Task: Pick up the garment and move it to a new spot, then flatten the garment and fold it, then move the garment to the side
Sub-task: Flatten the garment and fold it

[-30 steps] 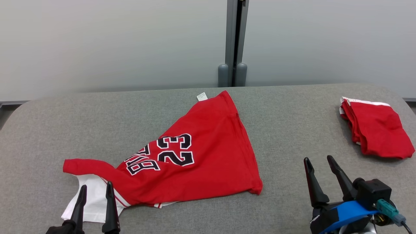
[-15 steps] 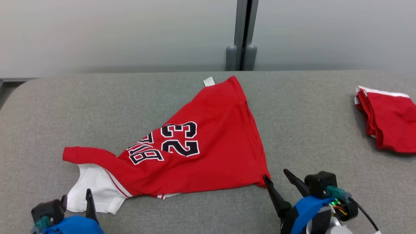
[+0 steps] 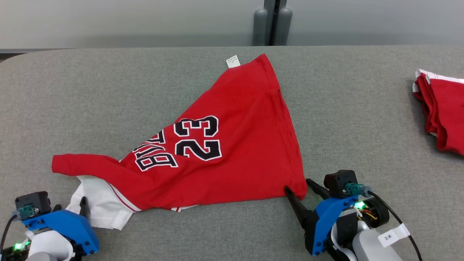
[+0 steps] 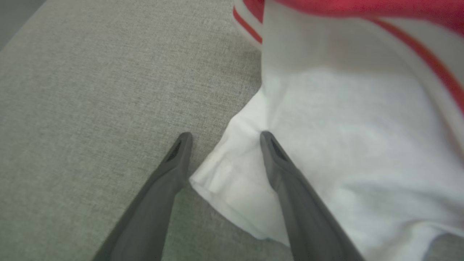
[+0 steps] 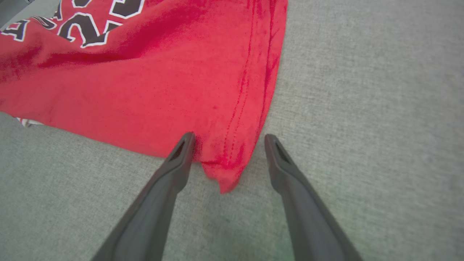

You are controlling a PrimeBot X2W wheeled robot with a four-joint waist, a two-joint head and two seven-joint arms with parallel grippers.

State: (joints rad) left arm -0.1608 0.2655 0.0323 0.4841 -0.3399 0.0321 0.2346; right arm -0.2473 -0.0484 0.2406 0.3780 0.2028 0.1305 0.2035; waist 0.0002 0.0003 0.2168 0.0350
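Both my arms are pressing closer than a second ago: right gripper, jaws wide, straddling a hem corner of the red garment lying on the table; left gripper, equally wide, straddling its white edge. Lifting, flattening and folding are all waiting.

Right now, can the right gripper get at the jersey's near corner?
Probably yes: the right gripper is open, and the corner of the jersey lies between its fingers, with nothing covering it.
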